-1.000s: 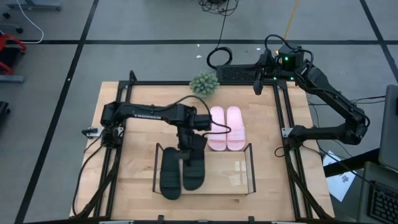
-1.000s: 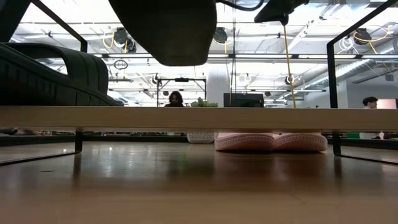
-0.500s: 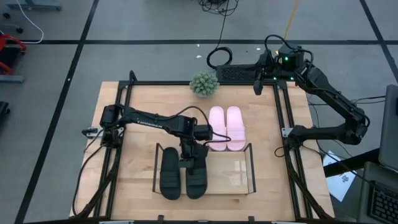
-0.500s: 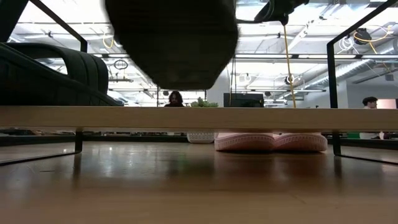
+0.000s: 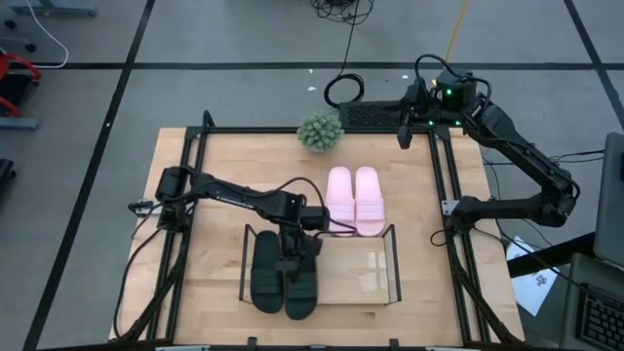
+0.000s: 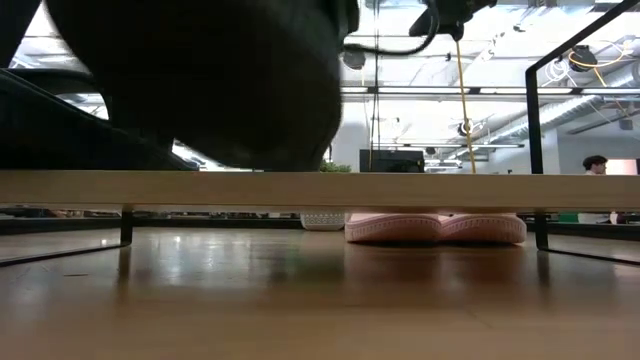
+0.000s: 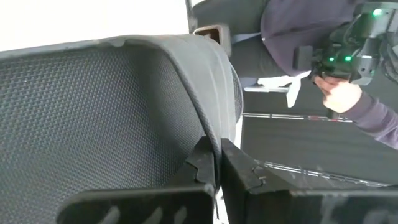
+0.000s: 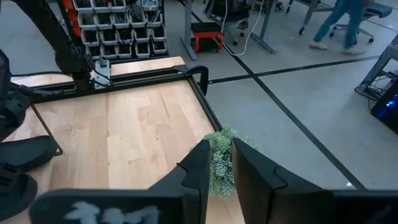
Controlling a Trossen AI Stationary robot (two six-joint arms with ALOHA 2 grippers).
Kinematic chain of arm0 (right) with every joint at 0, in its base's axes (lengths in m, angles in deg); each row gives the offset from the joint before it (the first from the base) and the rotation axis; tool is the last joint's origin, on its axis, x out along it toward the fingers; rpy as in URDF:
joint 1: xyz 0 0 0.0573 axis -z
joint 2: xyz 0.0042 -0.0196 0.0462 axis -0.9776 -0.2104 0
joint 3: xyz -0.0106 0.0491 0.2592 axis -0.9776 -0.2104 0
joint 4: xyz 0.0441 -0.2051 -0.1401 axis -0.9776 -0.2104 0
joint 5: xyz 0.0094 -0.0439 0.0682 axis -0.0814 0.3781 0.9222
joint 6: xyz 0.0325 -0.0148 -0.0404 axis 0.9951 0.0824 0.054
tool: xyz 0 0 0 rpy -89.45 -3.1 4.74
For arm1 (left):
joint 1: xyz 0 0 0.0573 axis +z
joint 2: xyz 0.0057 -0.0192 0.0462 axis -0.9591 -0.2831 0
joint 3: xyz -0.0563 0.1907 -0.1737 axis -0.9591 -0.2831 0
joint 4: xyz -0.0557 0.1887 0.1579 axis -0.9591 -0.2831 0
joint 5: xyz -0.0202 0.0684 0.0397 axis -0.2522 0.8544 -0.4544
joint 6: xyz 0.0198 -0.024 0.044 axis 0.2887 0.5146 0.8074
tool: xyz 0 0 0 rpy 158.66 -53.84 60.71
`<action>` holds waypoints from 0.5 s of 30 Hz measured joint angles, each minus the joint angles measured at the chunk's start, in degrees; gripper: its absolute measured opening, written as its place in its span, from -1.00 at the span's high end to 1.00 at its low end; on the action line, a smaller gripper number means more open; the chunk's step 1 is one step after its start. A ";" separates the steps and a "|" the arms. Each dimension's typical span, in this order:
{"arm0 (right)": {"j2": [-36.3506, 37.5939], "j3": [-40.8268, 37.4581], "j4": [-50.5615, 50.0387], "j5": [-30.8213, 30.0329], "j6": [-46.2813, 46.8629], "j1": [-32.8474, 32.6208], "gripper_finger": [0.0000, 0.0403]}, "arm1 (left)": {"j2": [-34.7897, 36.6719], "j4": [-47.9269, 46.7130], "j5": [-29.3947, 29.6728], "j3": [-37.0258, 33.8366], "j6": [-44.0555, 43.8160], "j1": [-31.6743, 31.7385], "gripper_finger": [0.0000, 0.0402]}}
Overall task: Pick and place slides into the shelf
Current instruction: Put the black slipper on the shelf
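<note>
My left gripper (image 5: 293, 255) is over the shelf (image 5: 370, 273) and shut on a black slide (image 5: 302, 288), which fills the left wrist view (image 7: 93, 118). That slide looms low over the shelf's panel (image 6: 400, 188) in the low view (image 6: 200, 80). The other black slide (image 5: 265, 273) lies sole-down on the panel beside it. The pink pair (image 5: 354, 200) sits side by side on the table just beyond the shelf (image 6: 435, 228). My right gripper (image 5: 404, 135) waits high past the table's far right corner, open by a narrow gap (image 8: 221, 168). My left gripper pinches the edge of the black slide's strap (image 7: 213, 127) between its two fingers (image 7: 202, 165), slanting down, closer to sideways than straight down. The slide hangs under the fingers, lengthwise along the first one. Whether its sole touches the panel, I cannot tell.
A small green plant (image 5: 320, 132) stands at the table's far edge. A black metal frame (image 5: 441, 195) runs around the table. The shelf panel's right half (image 5: 366, 268) is bare. A person's hand (image 7: 339, 96) shows beyond the table in the left wrist view.
My left gripper has moved toward the near edge and down, carrying the black slide over the shelf. The slide now sits alongside the first black slide and much lower over the panel than a second ago.
</note>
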 joint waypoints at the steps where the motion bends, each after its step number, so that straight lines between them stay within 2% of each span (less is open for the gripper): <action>1: 0.00 0.00 -0.04 0.00 0.01 0.01 0.72 | 0.00 0.00 0.07 -0.47 -0.04 0.00 1.00; 15: 0.00 0.00 -0.02 0.03 0.03 -0.01 0.72 | -0.02 0.20 1.91 -1.11 0.99 0.44 1.00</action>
